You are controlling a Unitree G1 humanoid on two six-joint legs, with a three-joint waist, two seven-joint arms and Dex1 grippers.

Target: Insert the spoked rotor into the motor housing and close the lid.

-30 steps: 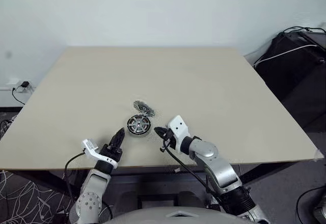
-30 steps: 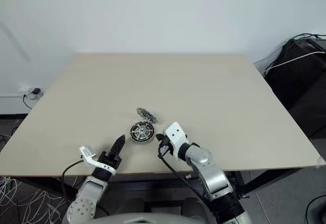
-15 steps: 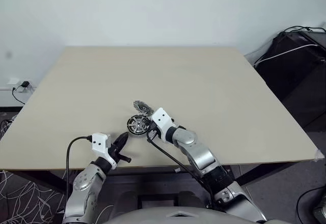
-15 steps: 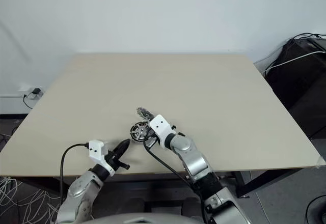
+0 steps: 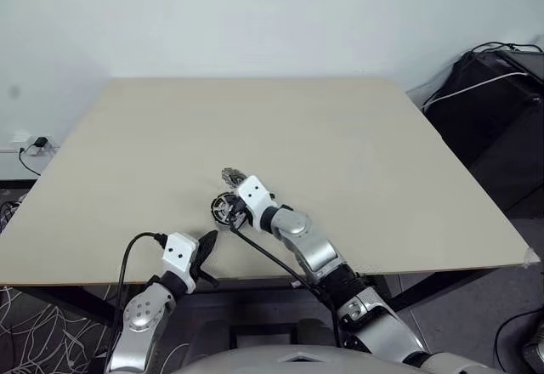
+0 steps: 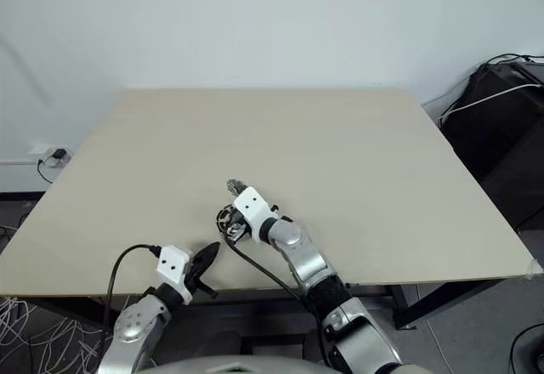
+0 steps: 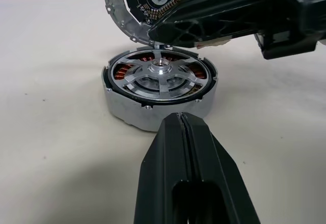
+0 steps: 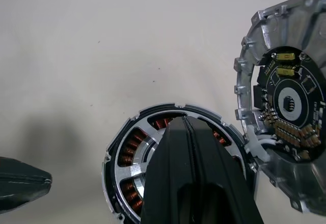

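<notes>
Right hand point(image 7: 155, 30): fingers pressed together, holding nothing; tip hovers over the rotor in the motor housing point(image 7: 158, 109), off to the side of the joint where the lid point(image 7: 127, 5) meets it. Left hand point(image 7: 182, 119): fingers also closed flat together, empty; tip low over the tabletop point(image 5: 357, 153), just beside the housing's near wall, apparently short of contact.

Spoked rotor point(image 7: 160, 74) already lies down inside the housing; hub in the centre, spokes level with the rim, copper windings visible through the gaps; looks fully seated, so the insert step reads as done. Step in hand: closing the lid.

Orientation: housing rests flat near the front middle of the tabletop, open face and rotor axis pointing straight up. Lid stands roughly on edge at the far side, joined at the rim; circuit-board inner face turned toward the robot, tilted slightly back; flat disc, so no long axis to speak of, its own axis near level.

Next move likely calls for the right hand getting behind the lid's top edge and pushing it forward and down over the rotor; left hand steadying the near wall so the housing does not slide; press needed once the rims line up.
</notes>
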